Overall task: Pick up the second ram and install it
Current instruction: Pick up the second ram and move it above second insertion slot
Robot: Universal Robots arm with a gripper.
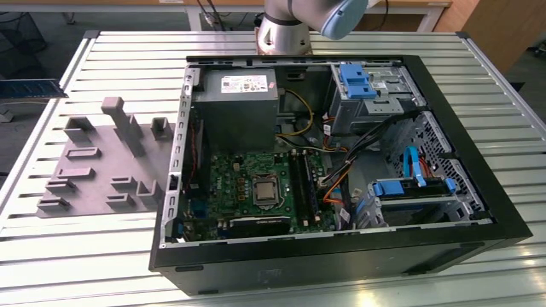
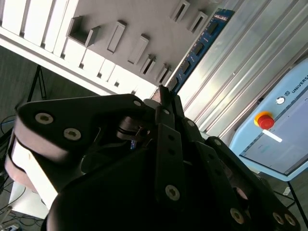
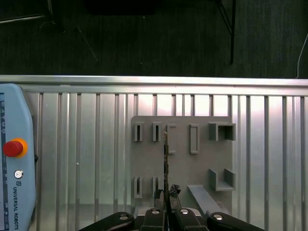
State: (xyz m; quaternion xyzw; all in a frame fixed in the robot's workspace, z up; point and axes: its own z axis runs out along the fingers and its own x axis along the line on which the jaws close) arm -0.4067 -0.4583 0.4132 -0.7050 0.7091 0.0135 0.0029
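Second ram [image 3: 166, 154], clamped edge-on in your pincer [image 3: 166, 196], hangs over the grey holder tray [image 3: 183, 168] on the slatted table [image 3: 86, 144], a pendant [image 3: 14, 159] lying near it, the open computer case [image 1: 341, 256] standing well apart.

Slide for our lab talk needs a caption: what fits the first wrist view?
Gripper holds the second ram edge-on over the grey holder tray on the slatted table.
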